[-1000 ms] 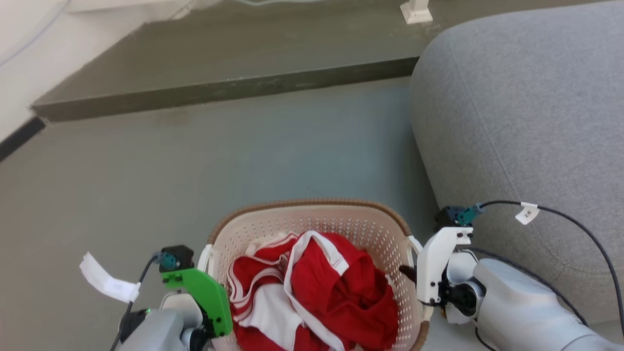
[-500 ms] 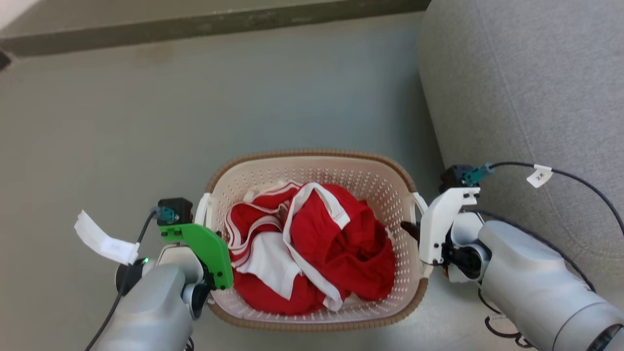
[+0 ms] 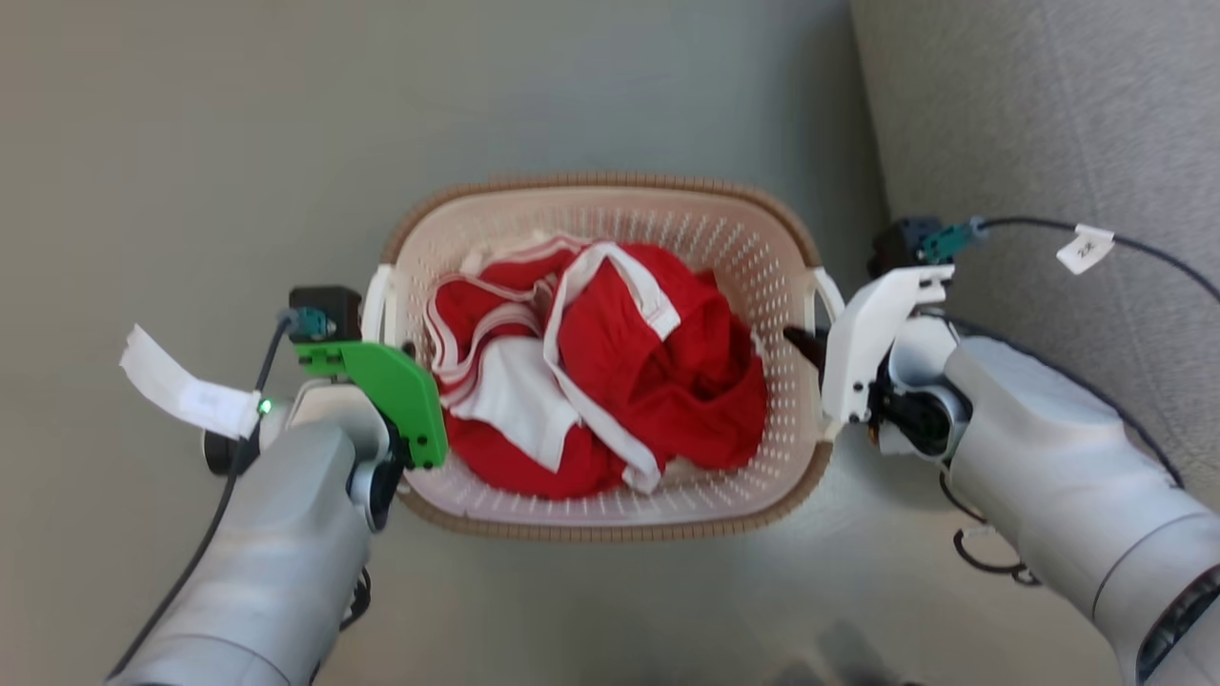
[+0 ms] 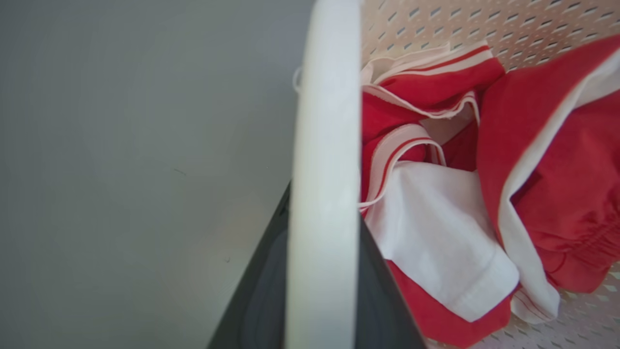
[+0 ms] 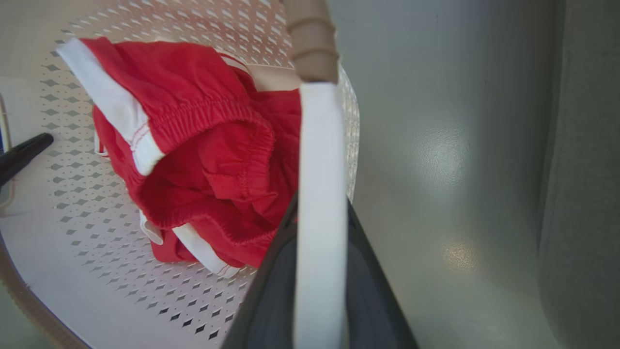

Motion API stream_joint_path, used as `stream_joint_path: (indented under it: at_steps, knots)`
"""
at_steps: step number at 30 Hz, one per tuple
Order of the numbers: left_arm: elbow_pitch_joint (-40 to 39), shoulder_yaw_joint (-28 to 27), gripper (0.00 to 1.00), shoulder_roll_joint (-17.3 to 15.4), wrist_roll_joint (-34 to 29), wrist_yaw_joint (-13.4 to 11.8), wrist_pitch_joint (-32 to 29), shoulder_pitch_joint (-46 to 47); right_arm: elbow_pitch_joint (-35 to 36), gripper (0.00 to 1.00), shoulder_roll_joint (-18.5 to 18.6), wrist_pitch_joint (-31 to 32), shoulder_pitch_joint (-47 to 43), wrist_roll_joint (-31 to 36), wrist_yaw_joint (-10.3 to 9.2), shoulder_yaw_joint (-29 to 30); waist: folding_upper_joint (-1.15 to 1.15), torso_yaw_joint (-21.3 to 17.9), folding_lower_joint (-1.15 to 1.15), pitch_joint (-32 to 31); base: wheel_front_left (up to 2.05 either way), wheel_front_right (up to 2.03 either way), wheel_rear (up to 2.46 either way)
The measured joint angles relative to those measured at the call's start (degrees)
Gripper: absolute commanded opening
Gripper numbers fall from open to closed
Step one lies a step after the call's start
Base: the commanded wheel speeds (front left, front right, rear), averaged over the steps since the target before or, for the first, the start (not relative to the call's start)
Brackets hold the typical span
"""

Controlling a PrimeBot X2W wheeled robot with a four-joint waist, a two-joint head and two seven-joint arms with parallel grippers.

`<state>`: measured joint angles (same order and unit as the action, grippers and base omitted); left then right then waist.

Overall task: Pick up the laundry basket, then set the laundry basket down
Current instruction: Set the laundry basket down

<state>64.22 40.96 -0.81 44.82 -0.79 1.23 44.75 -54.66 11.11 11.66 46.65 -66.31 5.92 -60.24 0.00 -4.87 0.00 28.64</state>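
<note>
The laundry basket [image 3: 600,181], cream and perforated with a brown rim, sits in the middle of the head view over the grey floor, between my two arms. Red and white clothes [image 3: 610,381] lie heaped inside it. My left gripper [image 3: 391,324] is shut on the left white handle [image 4: 322,145], with a dark finger [image 4: 261,300] on each side of it. My right gripper [image 3: 815,333] is shut on the right white handle [image 5: 319,169] in the same way. I cannot tell whether the basket touches the floor.
A grey sofa [image 3: 1048,143] stands close on the right, just beyond my right forearm. Open grey floor [image 3: 191,143] lies to the left of the basket and beyond it. Cables with white tags [image 3: 181,391] hang from both wrists.
The head camera has tilted down, so the basket and both grippers sit higher in the picture and the dark step has left the view. Both grips on the handles look unchanged.
</note>
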Motion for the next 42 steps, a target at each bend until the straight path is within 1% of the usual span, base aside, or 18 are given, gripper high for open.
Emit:
stream_joint_path:
  at_steps: [8,14,23,29,34,42]
  knots:
    - [-0.2,-0.2,0.0,-0.1,-0.1,-0.6,0.9,3.4,1.2,0.0,0.7,-2.2,3.0,0.4,-0.01,-0.4,0.0,0.3,0.01,5.5,0.0,0.0,0.0]
    - [-0.5,-0.5,0.0,-0.1,-0.1,-1.2,3.2,5.9,2.4,0.0,1.6,-4.9,5.3,1.0,-0.01,-1.1,0.0,0.7,0.01,10.0,0.0,0.0,0.0]
    - [-0.9,-1.6,0.0,-0.2,0.8,-1.3,5.0,8.4,2.7,0.0,2.1,-8.2,8.2,1.4,-0.02,-1.3,0.0,1.3,0.01,15.9,0.0,0.0,0.0]
    - [-0.9,-1.9,0.0,-0.2,1.6,-1.3,5.5,10.0,2.8,0.0,2.6,-9.0,10.1,1.4,-0.01,-2.0,0.0,1.6,0.01,19.1,0.0,0.0,0.0]
    - [-1.7,-2.0,0.0,-0.2,3.4,-1.3,5.9,11.4,2.9,0.0,3.3,-10.6,12.2,1.4,-0.01,-2.2,0.0,1.9,0.0,21.6,0.0,0.0,0.0]
    - [-1.5,-1.5,0.0,-0.2,4.3,-1.7,6.2,11.7,3.0,0.0,3.2,-11.5,12.9,1.1,0.0,-3.4,0.0,2.3,0.0,24.1,0.0,0.0,0.0]
